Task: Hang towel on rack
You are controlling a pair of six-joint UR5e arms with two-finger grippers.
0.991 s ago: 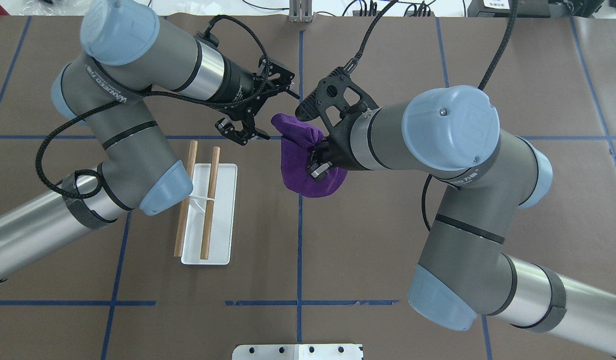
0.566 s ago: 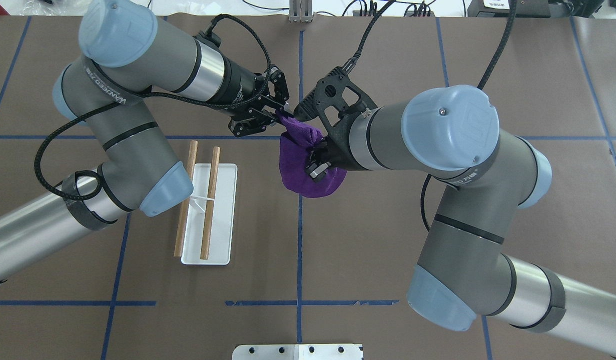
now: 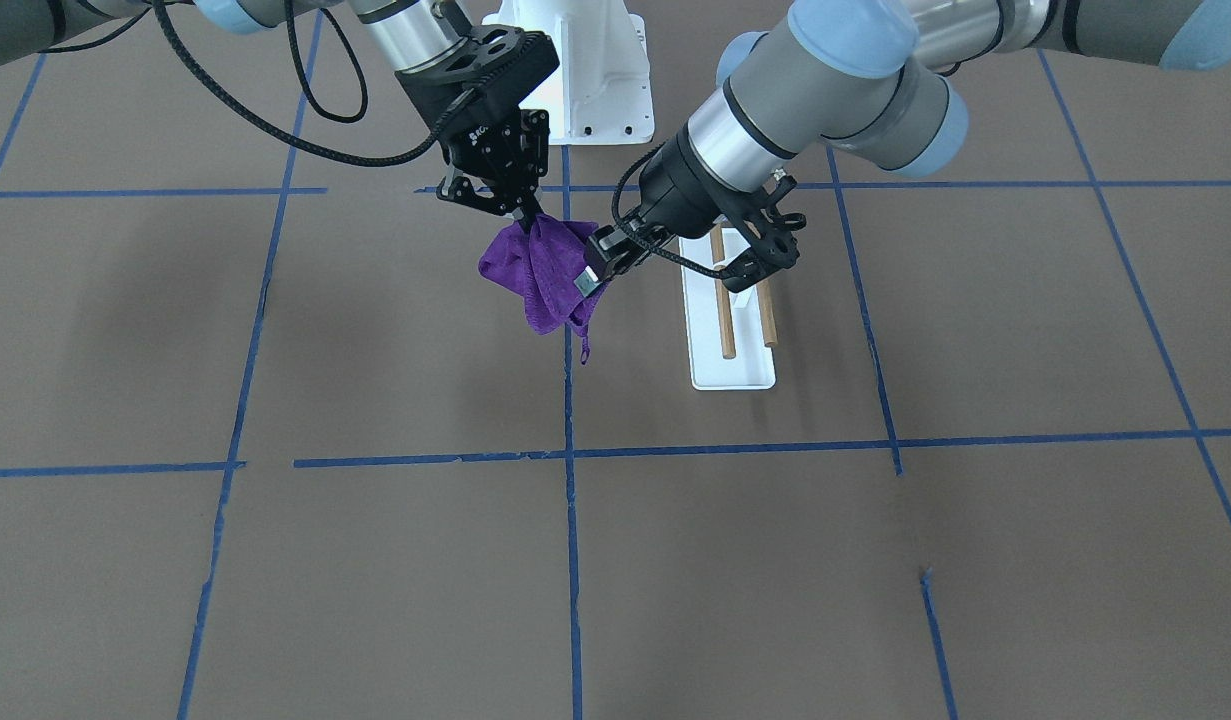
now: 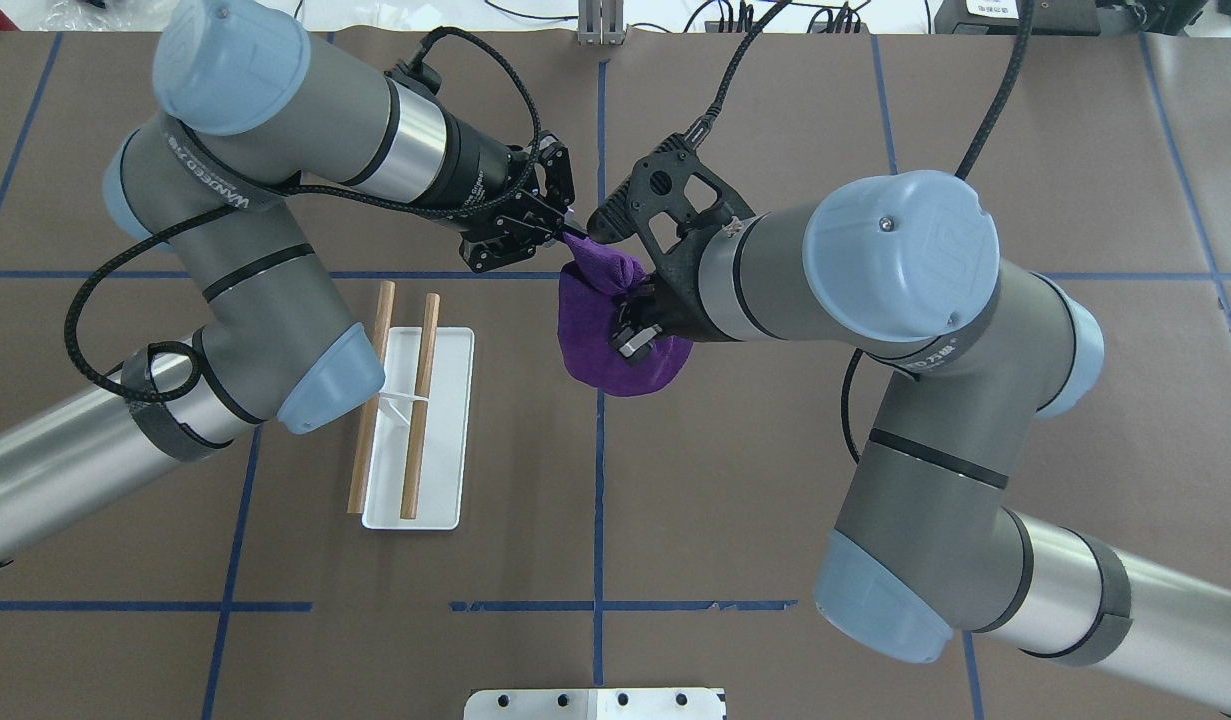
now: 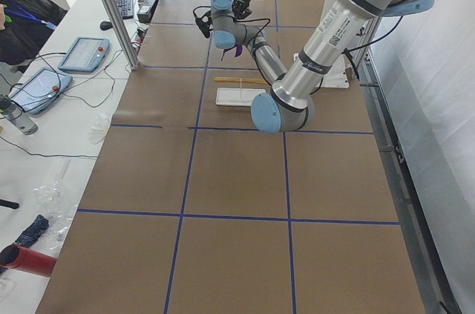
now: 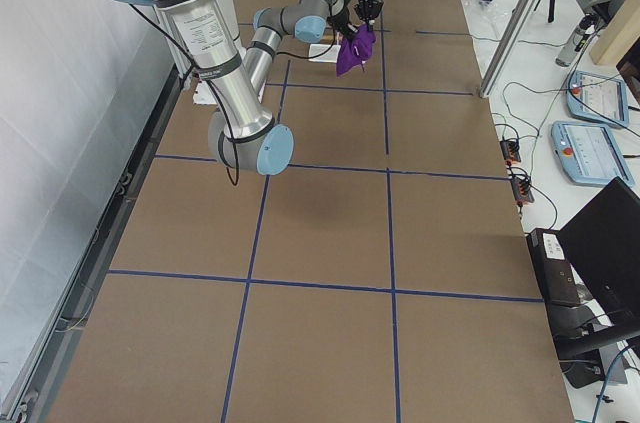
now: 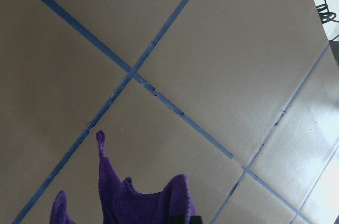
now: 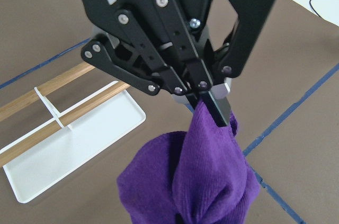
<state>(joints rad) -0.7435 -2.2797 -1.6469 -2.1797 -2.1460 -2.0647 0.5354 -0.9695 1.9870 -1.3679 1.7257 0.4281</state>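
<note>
Overhead exterior: towel (image 4: 590,330) tip between clamped left fingers (image 4: 565,231), bunch within clamped right fingers (image 4: 627,343).

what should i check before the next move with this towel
1. left gripper shut on a tip of the towel: ok.
2. right gripper shut on the towel: ok.
3. towel spread out between the two grips: not ok, it hangs bunched.
4. rack dowels bare: ok.
5. towel's lowest tip off the table: ok.
</note>
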